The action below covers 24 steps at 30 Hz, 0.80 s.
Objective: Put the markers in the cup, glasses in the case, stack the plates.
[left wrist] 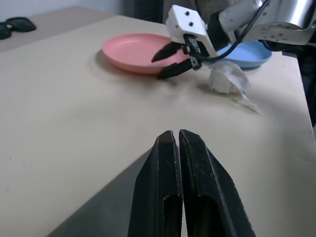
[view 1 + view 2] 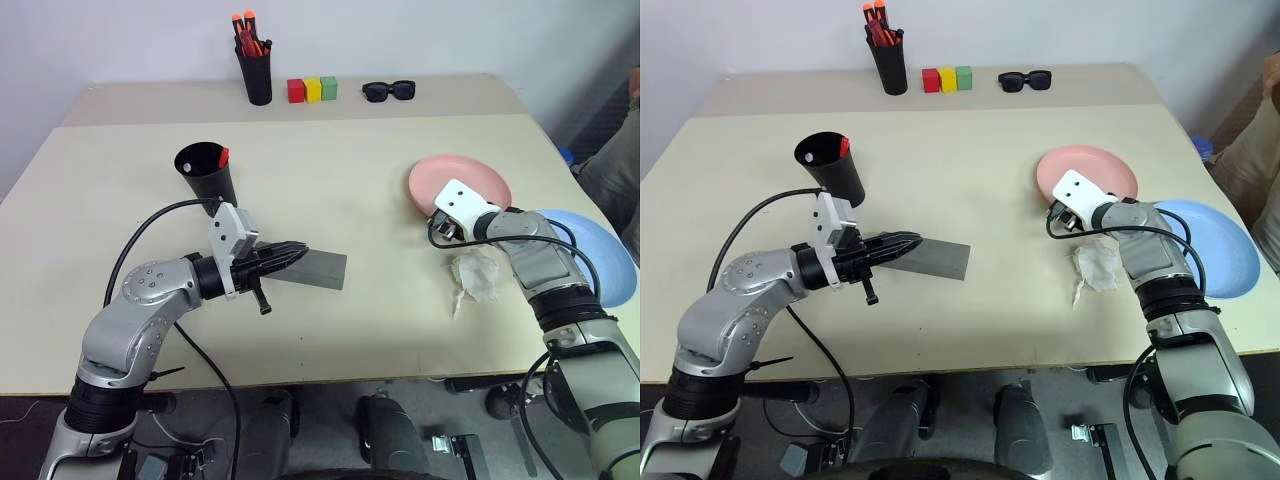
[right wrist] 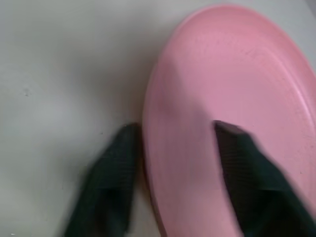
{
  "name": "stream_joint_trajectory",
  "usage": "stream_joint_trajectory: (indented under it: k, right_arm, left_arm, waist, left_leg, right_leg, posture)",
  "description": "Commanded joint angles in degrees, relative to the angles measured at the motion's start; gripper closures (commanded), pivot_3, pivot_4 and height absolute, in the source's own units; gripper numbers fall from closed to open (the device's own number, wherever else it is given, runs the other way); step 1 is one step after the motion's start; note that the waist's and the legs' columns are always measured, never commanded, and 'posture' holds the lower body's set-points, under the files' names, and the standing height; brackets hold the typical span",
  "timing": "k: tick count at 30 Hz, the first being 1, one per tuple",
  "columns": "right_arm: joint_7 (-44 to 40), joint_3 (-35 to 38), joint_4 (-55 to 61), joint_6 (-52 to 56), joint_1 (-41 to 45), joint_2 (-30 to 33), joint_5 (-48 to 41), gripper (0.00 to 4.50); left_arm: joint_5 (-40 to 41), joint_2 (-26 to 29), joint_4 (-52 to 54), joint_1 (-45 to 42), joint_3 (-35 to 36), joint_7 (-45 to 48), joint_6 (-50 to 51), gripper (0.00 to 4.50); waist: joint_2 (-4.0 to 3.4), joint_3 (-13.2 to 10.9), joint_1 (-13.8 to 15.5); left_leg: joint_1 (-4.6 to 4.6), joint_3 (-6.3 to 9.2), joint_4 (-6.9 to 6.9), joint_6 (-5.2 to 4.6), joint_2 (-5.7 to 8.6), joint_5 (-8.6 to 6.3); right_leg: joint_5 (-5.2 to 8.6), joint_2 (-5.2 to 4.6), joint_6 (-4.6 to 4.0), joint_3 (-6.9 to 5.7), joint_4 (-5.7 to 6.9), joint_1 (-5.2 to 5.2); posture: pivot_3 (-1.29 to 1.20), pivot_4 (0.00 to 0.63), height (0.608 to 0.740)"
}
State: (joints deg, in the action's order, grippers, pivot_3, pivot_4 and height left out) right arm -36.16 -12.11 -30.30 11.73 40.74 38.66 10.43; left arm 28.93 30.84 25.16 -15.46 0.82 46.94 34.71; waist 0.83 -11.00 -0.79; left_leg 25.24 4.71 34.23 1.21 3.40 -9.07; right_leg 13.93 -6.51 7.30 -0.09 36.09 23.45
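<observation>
On the beige counter (image 2: 350, 200), the right claw (image 1: 170, 60) straddles the pink plate's (image 2: 470, 180) rim, fingers apart; the blue plate (image 2: 600, 250) lies beside — the left claw (image 1: 175, 143) is closed over the grey case (image 2: 320, 268).

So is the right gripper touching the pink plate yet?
Cannot tell. In the right wrist view the right gripper straddles the pink plate rim, one finger on each side, but contact isn't plain.
</observation>
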Motion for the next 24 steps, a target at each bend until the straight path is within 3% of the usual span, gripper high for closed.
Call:
stream_joint_trajectory:
  k: [1,7,13,18,21,24]
  right_arm:
    - [-0.2,1.0,1.3,-0.5,1.1,0.1,0.4,4.31]
    - [-0.2,2.0,8.5,-1.9,0.1,3.2,2.2,4.45]
    - [-6.6,11.4,27.4,5.4,-7.0,11.2,-3.9,4.45]
    - [-13.7,26.9,41.7,10.9,-24.4,20.5,-8.7,4.45]
    - [-15.9,36.8,46.9,14.5,-36.8,21.4,-8.6,4.45]
    - [-15.7,41.6,49.1,17.0,-43.3,20.5,-8.8,4.45]
  left_arm:
    - [1.6,-0.4,2.7,0.3,0.3,-0.8,-0.7,4.40]
    - [1.2,-0.9,2.4,0.2,-0.9,-0.8,-1.8,4.40]
    - [1.7,-3.3,1.3,-1.9,-3.9,0.2,-2.2,4.40]
    - [0.3,-6.1,-4.1,-6.1,-8.5,3.7,-4.9,4.40]
    - [0.1,-7.8,-7.6,-9.2,-10.4,5.9,-6.4,4.40]
    - [-0.2,-8.5,-9.5,-10.6,-11.5,7.3,-7.4,4.40]
  waist:
    - [0.00,0.0,0.0]
    - [-0.04,0.0,0.0]
    - [-0.06,0.0,0.7]
    - [-0.07,0.0,1.9]
    - [-0.07,0.0,1.6]
    - [-0.18,0.0,1.0]
  left_leg:
    - [0.00,0.01,0.00,0.00,0.00,0.00]
    - [0.01,0.00,0.00,0.00,0.00,0.00]
    - [0.06,0.06,0.01,-0.01,0.03,-0.01]
    - [0.04,0.08,0.04,-0.06,0.02,-0.04]
    - [0.06,0.00,0.10,-0.11,0.04,-0.07]
    - [0.01,-0.10,0.17,-0.14,0.00,-0.08]
  right_leg:
    - [0.00,0.00,0.00,0.00,0.00,0.00]
    - [0.00,0.01,0.00,0.01,0.01,0.02]
    - [0.00,-0.01,0.02,0.00,-0.02,0.01]
    - [0.13,-0.03,-0.15,-0.07,-0.09,-0.11]
    - [0.14,-0.10,-0.16,-0.04,-0.12,-0.12]
    - [0.14,-0.09,-0.16,-0.01,-0.11,-0.15]
  posture:
    - [0.00,0.150,0.740]
    - [0.00,0.150,0.740]
    - [0.00,0.150,0.740]
    - [0.00,0.150,0.740]
    - [0.00,0.150,0.740]
    - [0.00,0.150,0.740]
